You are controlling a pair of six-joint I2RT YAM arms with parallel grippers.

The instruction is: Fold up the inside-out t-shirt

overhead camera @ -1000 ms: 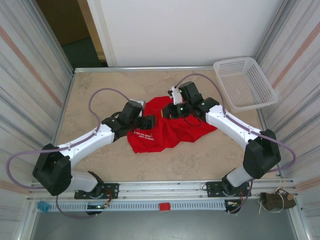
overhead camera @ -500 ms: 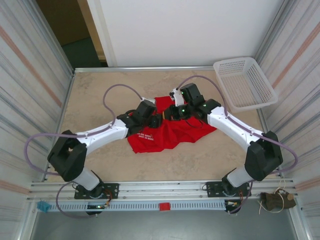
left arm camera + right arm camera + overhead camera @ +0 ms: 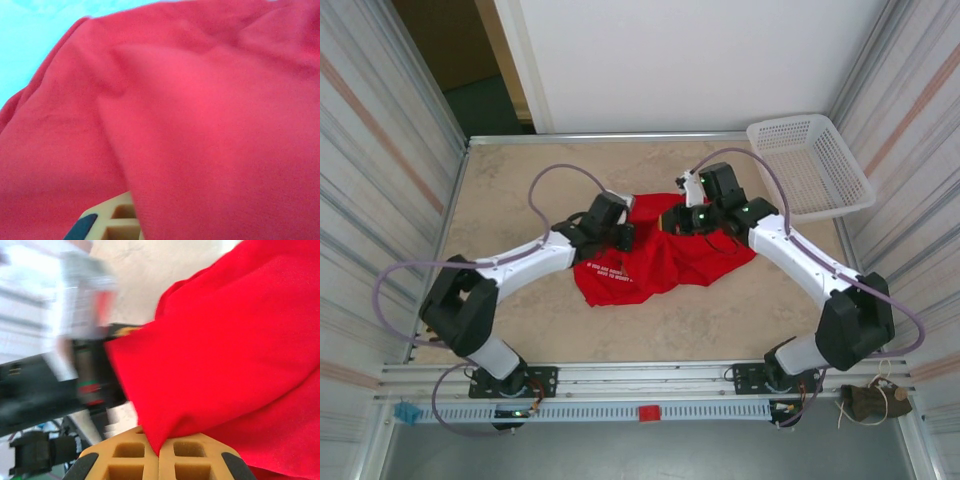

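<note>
A red t-shirt (image 3: 660,262) lies crumpled at the middle of the tabletop (image 3: 520,190), its far edge pinched by the closed left jaws and the closed right jaws.

1. From above, the fingertips of the left gripper (image 3: 623,238) and the right gripper (image 3: 678,221) are over the inside-out t-shirt (image 3: 660,262) at the middle of the table (image 3: 520,180).
2. The shirt's white print (image 3: 605,271) is too small to read.
3. In the left wrist view, cloth covers all but one yellow finger pad (image 3: 120,222), which the bottom edge cuts off.
4. In the right wrist view, the left arm (image 3: 35,390) is blurred.
</note>
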